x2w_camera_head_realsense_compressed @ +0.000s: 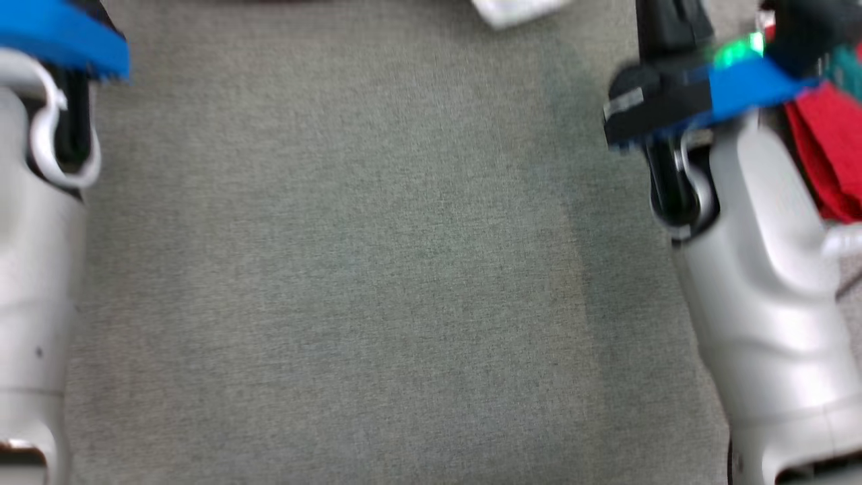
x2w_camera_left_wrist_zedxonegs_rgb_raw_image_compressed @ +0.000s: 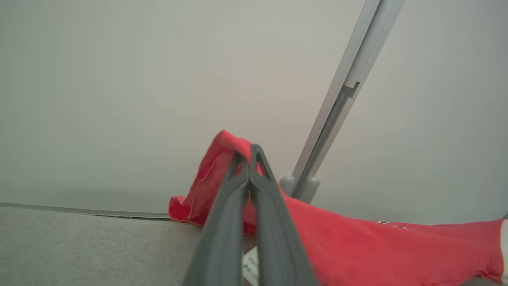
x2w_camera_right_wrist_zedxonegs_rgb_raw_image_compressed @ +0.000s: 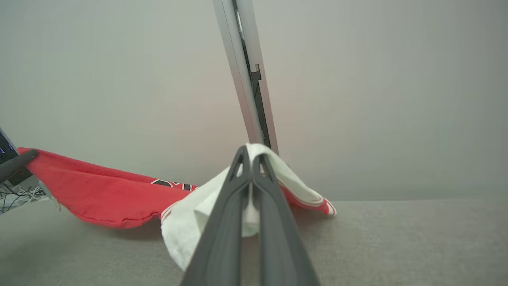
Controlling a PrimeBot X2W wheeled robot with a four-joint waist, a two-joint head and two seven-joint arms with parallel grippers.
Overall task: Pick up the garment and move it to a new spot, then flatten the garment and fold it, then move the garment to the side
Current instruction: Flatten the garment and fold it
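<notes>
The garment (x2w_camera_left_wrist_zedxonegs_rgb_raw_image_compressed: 357, 246) is red with a white sleeve (x2w_camera_right_wrist_zedxonegs_rgb_raw_image_compressed: 190, 222) edged in red. It hangs stretched between my two grippers, low over the grey cloth table (x2w_camera_head_realsense_compressed: 370, 269). In the left wrist view my left gripper (x2w_camera_left_wrist_zedxonegs_rgb_raw_image_compressed: 249, 153) is shut on a bunched red edge, and the cloth runs off to the right. My right gripper (x2w_camera_right_wrist_zedxonegs_rgb_raw_image_compressed: 251, 153) is shut on the white sleeve, with the red body (x2w_camera_right_wrist_zedxonegs_rgb_raw_image_compressed: 99, 190) sagging away to the left. In the head view, the white sleeve (x2w_camera_head_realsense_compressed: 518, 10) peeks in at the top edge.
A grey metal post (x2w_camera_left_wrist_zedxonegs_rgb_raw_image_compressed: 341, 99) rises against the pale wall behind the table. My pale forearms (x2w_camera_head_realsense_compressed: 34, 269) (x2w_camera_head_realsense_compressed: 761, 269) flank the table's middle. More red cloth (x2w_camera_head_realsense_compressed: 828, 155) and a teal item (x2w_camera_head_realsense_compressed: 845, 67) lie at the right edge.
</notes>
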